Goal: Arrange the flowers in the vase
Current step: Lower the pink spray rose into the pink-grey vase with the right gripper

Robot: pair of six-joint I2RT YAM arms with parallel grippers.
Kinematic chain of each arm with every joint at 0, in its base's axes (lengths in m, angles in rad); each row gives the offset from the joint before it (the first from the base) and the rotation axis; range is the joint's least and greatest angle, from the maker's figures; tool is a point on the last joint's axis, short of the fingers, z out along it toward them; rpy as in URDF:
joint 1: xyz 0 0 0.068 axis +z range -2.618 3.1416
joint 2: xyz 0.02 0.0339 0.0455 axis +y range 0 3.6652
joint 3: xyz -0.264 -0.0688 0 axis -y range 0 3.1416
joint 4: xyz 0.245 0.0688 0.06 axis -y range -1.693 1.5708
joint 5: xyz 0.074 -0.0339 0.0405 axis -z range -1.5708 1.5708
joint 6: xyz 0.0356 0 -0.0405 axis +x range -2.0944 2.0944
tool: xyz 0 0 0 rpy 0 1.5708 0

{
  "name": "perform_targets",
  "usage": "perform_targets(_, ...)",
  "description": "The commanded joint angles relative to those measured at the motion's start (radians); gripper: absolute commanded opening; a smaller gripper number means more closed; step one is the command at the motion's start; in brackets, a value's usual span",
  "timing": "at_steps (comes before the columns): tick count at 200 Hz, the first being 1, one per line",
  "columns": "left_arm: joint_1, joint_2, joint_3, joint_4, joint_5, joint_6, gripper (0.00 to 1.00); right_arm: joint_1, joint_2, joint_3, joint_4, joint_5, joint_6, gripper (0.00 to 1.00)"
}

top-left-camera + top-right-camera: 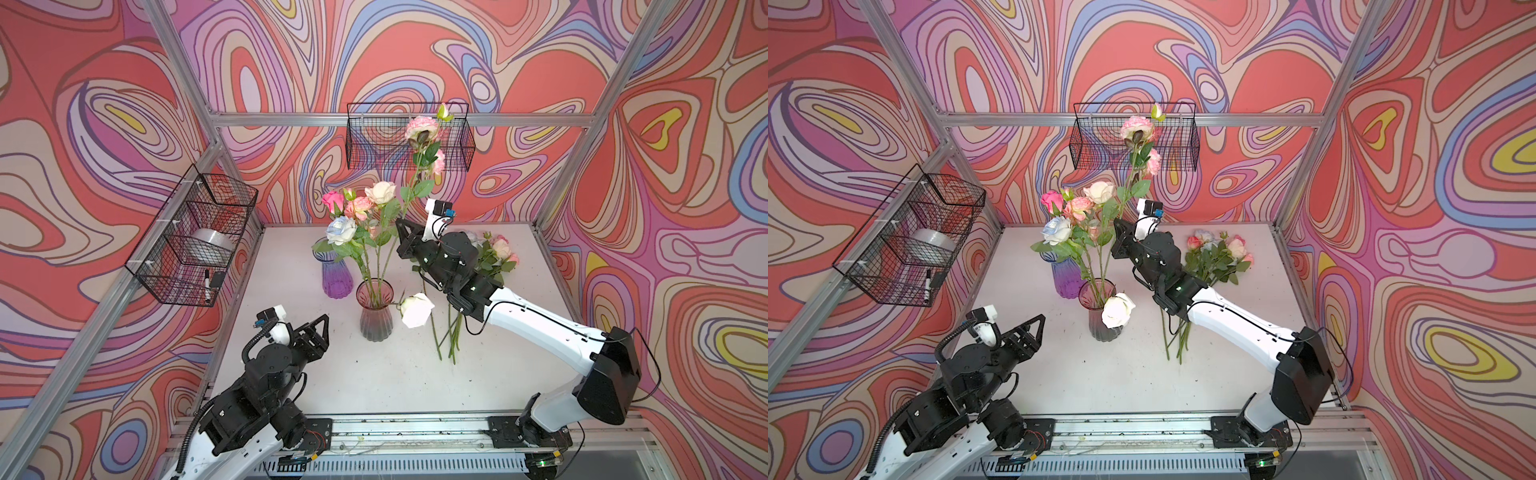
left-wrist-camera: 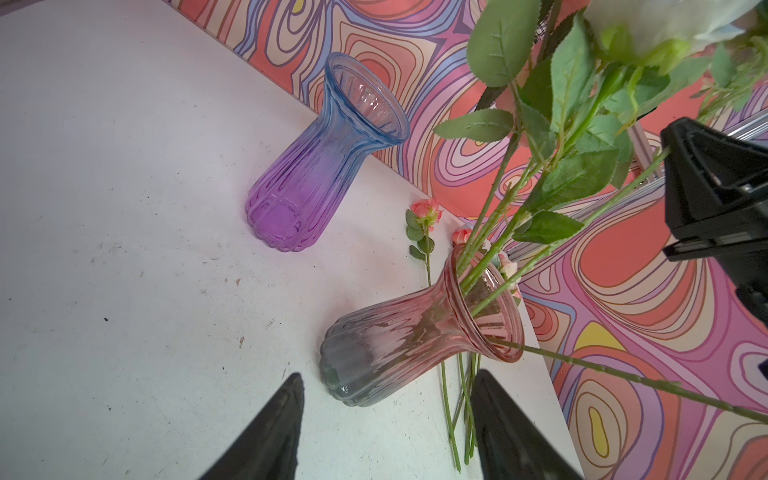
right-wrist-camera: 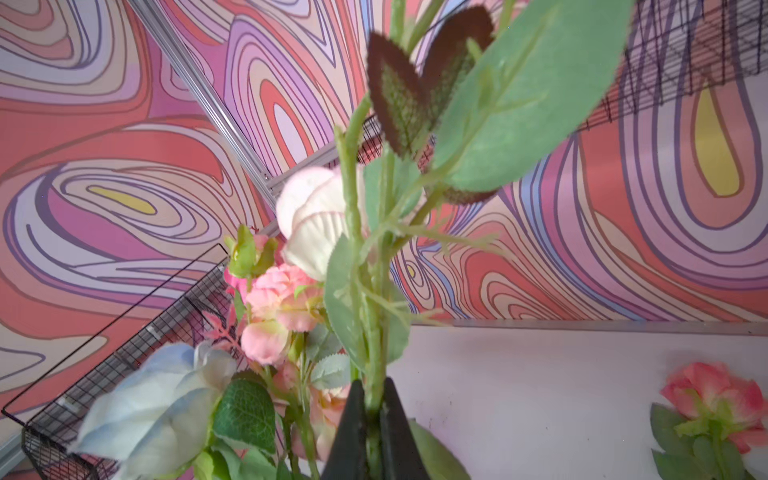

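Around the surface [image 1: 374,382] hang wire baskets [image 1: 195,241]; loose flowers [image 1: 496,257] lie partly under the right arm [image 1: 536,316]. Pink vase [image 1: 375,311] holds several roses [image 1: 380,192], purple vase [image 1: 336,274] just behind. Right claw [image 1: 401,226] pinches a tall rose [image 1: 420,129] standing in it; left claw [image 1: 322,322] gapes wide.

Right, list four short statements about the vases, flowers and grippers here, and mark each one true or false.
1. The blue-to-purple ribbed glass vase holds the standing flowers. False: it is empty; they stand in the pink-to-grey ribbed glass vase.
2. The right gripper is shut on a green flower stem. True.
3. The left gripper grips the pink-to-grey vase. False: it is open and holds nothing.
4. A bunch of long-stemmed roses lies on the white table. True.
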Motion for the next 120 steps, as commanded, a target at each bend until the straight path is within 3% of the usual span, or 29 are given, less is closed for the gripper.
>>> perform_targets(1, 0.001, -0.017, -0.017, -0.034, -0.019, -0.015, 0.64, 0.013, -0.009, -0.032, 0.0, 0.0, -0.005, 0.0)
perform_targets(120, 0.001, -0.027, -0.056, -0.011, -0.008, -0.041, 0.65, 0.101, -0.061, -0.144, -0.092, -0.063, -0.046, 0.25)
